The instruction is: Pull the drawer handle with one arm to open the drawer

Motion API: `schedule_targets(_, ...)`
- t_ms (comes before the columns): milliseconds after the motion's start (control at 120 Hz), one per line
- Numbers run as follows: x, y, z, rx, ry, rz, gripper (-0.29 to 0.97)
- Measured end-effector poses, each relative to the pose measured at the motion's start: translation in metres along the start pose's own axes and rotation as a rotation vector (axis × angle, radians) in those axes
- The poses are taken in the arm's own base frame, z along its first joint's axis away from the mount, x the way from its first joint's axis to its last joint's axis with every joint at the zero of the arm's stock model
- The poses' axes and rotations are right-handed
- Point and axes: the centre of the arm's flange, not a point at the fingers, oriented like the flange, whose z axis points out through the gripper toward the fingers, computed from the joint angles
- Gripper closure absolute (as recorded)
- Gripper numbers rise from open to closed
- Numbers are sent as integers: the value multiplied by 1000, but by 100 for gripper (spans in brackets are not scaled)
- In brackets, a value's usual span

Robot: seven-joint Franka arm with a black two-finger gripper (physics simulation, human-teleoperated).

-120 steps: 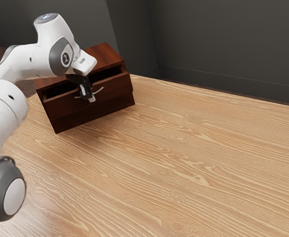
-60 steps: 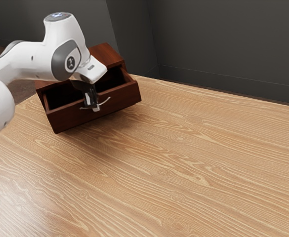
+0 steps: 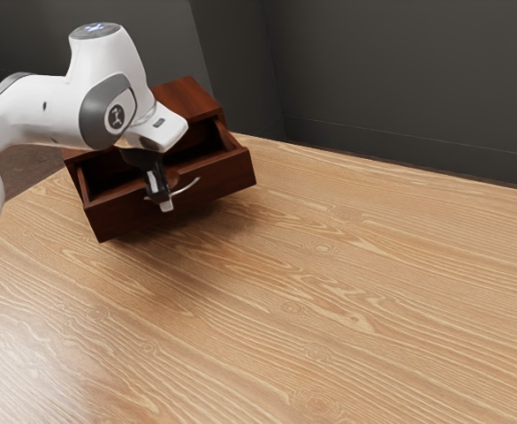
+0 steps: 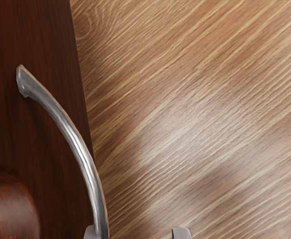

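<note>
A dark red-brown wooden cabinet [image 3: 186, 95] stands at the table's far left in the exterior view. Its top drawer [image 3: 214, 174] is pulled well out, and the hollow inside shows. A curved silver handle [image 3: 184, 187] sits on the drawer front. My gripper [image 3: 163, 200] hangs pointing down right at that handle. In the wrist view the handle [image 4: 75, 144] arcs across the drawer front [image 4: 31, 74] and ends against one fingertip [image 4: 89, 232]. The other fingertip [image 4: 181, 232] stands well apart over bare table, so the gripper [image 4: 135, 233] is open and hooked on the handle.
The light wooden table [image 3: 346, 291] stretches wide toward the exterior view's right and front. Dark grey walls [image 3: 399, 71] rise behind it. My white arm [image 3: 55, 110] reaches in from the exterior view's left, above the cabinet.
The drawer has slid out of the cabinet, most of it in the first half second. My hand moved with the handle toward the exterior view's right and front.
</note>
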Motion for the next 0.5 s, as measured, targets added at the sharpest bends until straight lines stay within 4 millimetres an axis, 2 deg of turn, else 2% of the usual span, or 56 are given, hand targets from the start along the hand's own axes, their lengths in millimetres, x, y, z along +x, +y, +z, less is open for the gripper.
schedule_targets(83, 0, 0, 0, 4, -1, -14, 64)
schedule_targets(158, 1, 1, -1, 4, 0, -23, 58)
schedule_targets(233, -1, 0, -12, 16, 9, -33, 64)
schedule_targets(300, -6, -2, -29, 42, 26, -45, 58)
schedule_targets(400, -9, 15, -84, 77, 78, -31, 48)
schedule_targets(500, -11, 38, -100, -11, 64, -19, 29)
